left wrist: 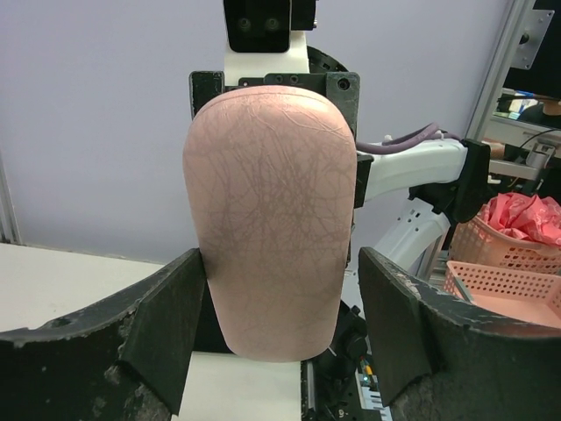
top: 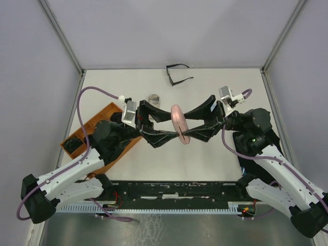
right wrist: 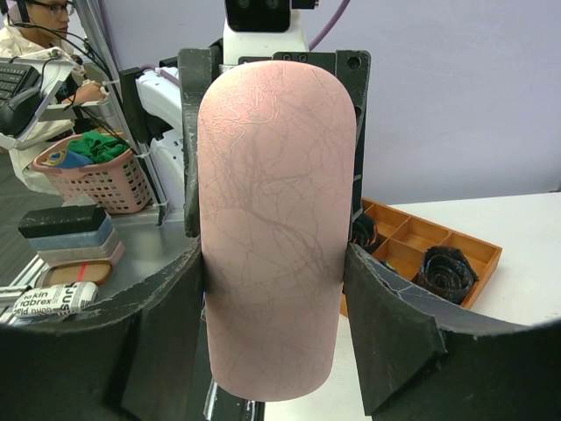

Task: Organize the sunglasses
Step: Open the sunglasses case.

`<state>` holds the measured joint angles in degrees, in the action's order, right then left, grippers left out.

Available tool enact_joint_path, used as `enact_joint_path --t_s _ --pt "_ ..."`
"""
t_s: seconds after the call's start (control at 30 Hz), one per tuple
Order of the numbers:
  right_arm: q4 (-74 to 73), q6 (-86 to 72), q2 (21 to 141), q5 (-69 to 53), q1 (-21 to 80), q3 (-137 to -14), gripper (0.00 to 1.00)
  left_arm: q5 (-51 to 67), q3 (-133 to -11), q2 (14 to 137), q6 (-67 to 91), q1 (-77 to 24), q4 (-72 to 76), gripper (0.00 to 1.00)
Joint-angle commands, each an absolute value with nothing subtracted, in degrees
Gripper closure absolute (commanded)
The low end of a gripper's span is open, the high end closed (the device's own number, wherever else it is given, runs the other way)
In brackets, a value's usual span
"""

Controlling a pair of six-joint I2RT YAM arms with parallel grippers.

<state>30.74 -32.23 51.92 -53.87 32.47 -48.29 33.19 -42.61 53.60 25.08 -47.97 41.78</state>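
A pink oblong case point(top: 179, 124) hangs above the table's middle between both grippers. My right gripper point(top: 188, 125) is shut on it, with both pads against its sides in the right wrist view point(right wrist: 267, 263). My left gripper point(top: 173, 126) is open around the same case point(left wrist: 272, 219). Its left finger point(left wrist: 171, 307) is at the case's edge, and its right finger point(left wrist: 394, 307) stands apart from it. One pair of sunglasses point(top: 177, 75) with a thin black frame lies unfolded at the table's far edge. No other sunglasses can be made out.
An orange compartment tray point(top: 95, 125) sits at the left under my left arm and holds dark rolled things point(right wrist: 445, 272). A small grey cylinder point(top: 154, 97) stands behind the left gripper. A black flat thing point(top: 240, 146) lies under the right arm.
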Motion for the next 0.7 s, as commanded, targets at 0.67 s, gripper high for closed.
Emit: enact_joint_path --t_s 0.67 --pt "30.8 -30.6 50.7 -52.2 32.5 -51.0 1.0 35.9 -46.7 56.1 28.9 -48.6 45.7 0.22"
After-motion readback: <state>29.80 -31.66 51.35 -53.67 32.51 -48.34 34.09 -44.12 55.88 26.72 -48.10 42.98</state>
